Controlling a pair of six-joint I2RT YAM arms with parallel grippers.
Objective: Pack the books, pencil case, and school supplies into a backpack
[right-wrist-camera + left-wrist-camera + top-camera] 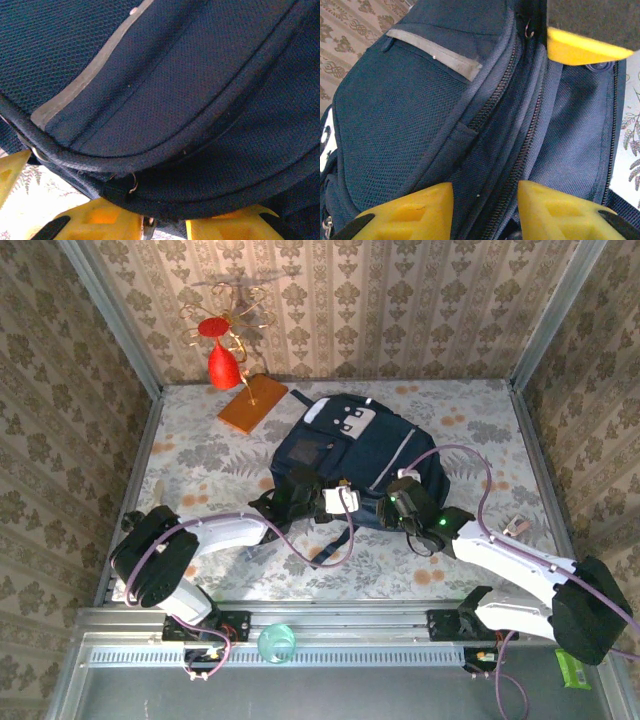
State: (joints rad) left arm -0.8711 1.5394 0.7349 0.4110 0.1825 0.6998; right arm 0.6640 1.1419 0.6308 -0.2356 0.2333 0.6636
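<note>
The backpack [350, 455] is laid flat at the middle of the table [200, 465], and its near edge is met by both claws. The left gripper [485, 212] is held narrowly apart with a zipped seam between its fingers; a firm pinch cannot be told. The right gripper [165, 227] is tucked beneath the backpack's rim, its opening unclear.

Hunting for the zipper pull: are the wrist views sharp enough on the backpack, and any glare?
Left wrist: backpack weave and zipper crisp, tablecloth at the right edge washed out. Right wrist: weave sharp, tablecloth lower left blown white, right gripper soft. Top view: even light, no glare.
</note>
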